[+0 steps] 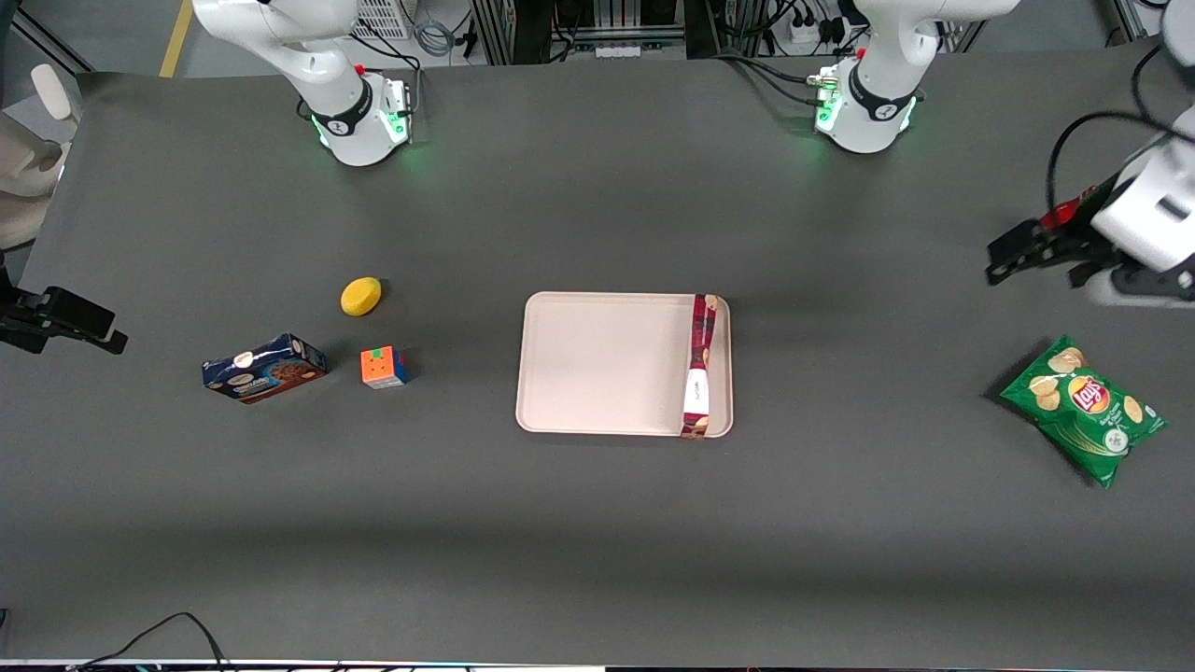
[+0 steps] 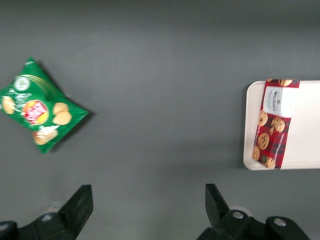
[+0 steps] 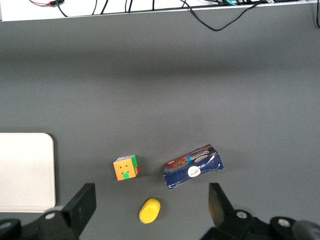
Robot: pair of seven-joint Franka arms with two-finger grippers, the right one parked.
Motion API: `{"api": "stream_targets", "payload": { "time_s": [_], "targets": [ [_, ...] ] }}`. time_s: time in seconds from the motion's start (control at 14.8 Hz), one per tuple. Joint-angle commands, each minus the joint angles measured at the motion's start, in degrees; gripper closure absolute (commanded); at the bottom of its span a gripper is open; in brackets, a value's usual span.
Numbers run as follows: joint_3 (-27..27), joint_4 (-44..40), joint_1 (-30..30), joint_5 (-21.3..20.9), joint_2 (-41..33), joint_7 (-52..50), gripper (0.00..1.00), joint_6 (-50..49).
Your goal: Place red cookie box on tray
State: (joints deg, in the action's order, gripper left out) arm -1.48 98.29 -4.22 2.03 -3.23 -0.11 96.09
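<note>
The red cookie box [image 1: 700,366] is a long dark-red plaid box with a white label. It lies on the pale cream tray [image 1: 597,364] along the tray's edge nearest the working arm, its near end on the rim. The left wrist view shows the same box [image 2: 273,123] on the tray [image 2: 305,150]. My gripper [image 1: 1013,254] hangs high above the bare table toward the working arm's end, well away from the tray. It stands open [image 2: 149,200] with nothing between the fingers.
A green chip bag [image 1: 1083,408] lies on the table under and nearer the camera than my gripper. Toward the parked arm's end sit a blue cookie box [image 1: 264,368], a colour cube [image 1: 384,367] and a yellow lemon-like object [image 1: 360,296].
</note>
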Motion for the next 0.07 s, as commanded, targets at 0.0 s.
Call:
{"api": "stream_targets", "payload": {
  "time_s": [0.0],
  "targets": [
    [-1.59, 0.67, 0.79, -1.33, -1.61, 4.33, 0.0, -1.44]
  ]
}}
